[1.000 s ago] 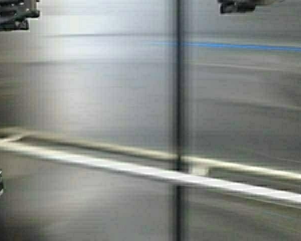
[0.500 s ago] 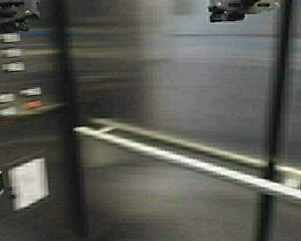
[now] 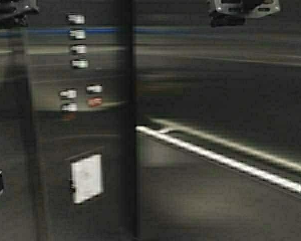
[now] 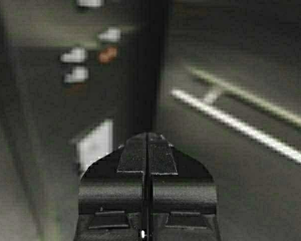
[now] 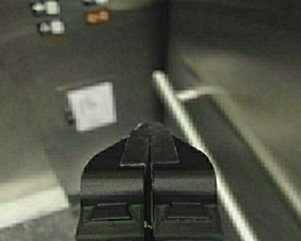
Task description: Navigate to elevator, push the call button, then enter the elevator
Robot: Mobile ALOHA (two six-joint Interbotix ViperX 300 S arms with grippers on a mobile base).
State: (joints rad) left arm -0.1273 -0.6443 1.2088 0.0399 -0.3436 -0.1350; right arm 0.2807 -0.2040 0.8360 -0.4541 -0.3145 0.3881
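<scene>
The robot looks to be inside the elevator already: steel walls fill the frame, a handrail slants across the lower right, and floor buttons sit upper left above a white notice. The call button is out of sight. Left tool and right tool are both closed tight, empty. No containers show.

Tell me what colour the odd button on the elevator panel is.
Orange-red, among white ones: the odd button on the button panel, clearest in the right wrist view.
</scene>
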